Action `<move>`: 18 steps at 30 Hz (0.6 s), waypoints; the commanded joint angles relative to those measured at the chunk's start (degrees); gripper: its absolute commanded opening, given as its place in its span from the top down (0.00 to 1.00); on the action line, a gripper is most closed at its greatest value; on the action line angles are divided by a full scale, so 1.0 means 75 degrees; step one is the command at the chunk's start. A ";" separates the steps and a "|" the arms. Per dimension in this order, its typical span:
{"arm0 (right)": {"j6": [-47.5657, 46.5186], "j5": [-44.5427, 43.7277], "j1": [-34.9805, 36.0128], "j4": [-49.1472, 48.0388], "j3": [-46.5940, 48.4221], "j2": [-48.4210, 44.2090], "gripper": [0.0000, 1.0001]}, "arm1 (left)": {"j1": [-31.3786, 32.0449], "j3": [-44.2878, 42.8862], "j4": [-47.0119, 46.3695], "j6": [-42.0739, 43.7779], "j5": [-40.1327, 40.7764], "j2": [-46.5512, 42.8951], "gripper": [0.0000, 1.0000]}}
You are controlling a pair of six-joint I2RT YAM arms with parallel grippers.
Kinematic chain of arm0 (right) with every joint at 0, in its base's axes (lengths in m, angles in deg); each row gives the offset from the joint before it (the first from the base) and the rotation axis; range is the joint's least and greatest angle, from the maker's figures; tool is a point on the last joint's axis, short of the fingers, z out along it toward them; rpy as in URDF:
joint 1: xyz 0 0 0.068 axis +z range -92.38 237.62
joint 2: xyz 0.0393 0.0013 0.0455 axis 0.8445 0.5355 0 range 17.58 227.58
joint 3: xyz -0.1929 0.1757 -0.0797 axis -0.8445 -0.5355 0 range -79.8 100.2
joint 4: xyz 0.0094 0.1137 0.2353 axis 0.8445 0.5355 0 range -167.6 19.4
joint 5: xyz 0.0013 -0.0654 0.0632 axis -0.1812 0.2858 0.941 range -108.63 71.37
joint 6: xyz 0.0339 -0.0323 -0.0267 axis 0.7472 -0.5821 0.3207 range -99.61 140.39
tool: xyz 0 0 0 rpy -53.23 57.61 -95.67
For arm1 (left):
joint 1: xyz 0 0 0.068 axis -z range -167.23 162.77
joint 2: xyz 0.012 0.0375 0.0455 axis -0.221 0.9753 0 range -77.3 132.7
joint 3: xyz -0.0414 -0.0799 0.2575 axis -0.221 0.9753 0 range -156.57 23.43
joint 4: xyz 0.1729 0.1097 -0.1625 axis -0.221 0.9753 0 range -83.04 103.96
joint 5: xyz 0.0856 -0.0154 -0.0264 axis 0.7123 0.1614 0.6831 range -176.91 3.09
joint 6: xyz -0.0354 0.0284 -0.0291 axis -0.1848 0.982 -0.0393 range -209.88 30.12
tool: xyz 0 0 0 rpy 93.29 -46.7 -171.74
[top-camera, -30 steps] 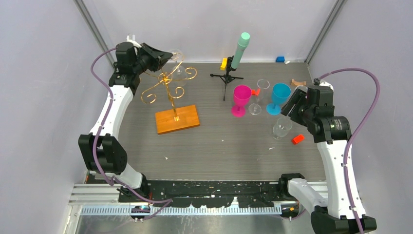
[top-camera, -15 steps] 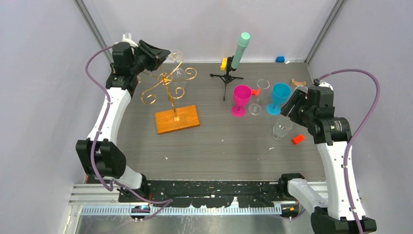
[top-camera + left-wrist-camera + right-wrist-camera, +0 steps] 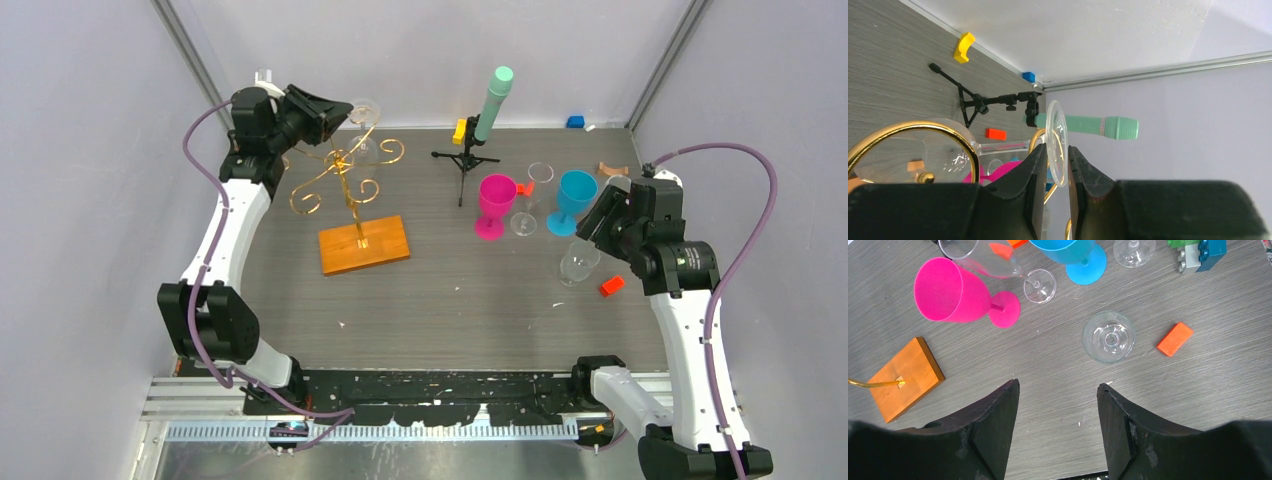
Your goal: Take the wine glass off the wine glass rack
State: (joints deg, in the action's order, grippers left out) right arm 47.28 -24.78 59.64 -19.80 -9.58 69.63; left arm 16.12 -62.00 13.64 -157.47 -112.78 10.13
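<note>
The wine glass rack (image 3: 345, 168), a gold scroll stand on an orange-brown wooden base (image 3: 364, 244), stands at the back left. A clear wine glass (image 3: 364, 150) hangs from one of its arms, round foot uppermost. My left gripper (image 3: 346, 112) is at the top of the rack. In the left wrist view its fingers (image 3: 1035, 165) press close on either side of the glass's foot (image 3: 1057, 131), and the bowl (image 3: 908, 155) lies behind a gold ring (image 3: 969, 152). My right gripper (image 3: 1058, 387) hangs open over bare table at the right, holding nothing.
A pink goblet (image 3: 495, 200), a blue goblet (image 3: 575, 195) and three clear glasses (image 3: 535, 190) (image 3: 577, 262) stand right of centre. A black tripod holding a mint-green cylinder (image 3: 492, 100) is at the back. Small blocks lie about: orange (image 3: 611, 286), yellow (image 3: 459, 130), blue (image 3: 575, 121).
My left arm has shifted slightly up and back at the rack top, staying at the glass's foot. The right arm has hardly moved.
</note>
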 commanded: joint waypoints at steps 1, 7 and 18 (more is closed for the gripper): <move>-0.0018 -0.0218 -0.0037 -0.0296 -0.0057 -0.0203 0.37 | -0.0037 -0.0096 -0.0850 -0.0411 -0.0475 0.0131 0.77; -0.0010 -0.0252 -0.0044 -0.0301 -0.0081 -0.0224 0.37 | -0.0036 -0.0033 -0.1126 -0.0771 -0.0711 0.0325 0.77; 0.0011 -0.0286 -0.0039 -0.0347 -0.0116 -0.0231 0.38 | -0.0031 -0.0149 -0.1018 -0.0705 -0.0807 0.0464 0.80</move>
State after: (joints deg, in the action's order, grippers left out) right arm 47.28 -26.07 59.64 -20.14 -10.41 68.80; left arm 16.10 -61.93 9.09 -162.96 -116.76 13.39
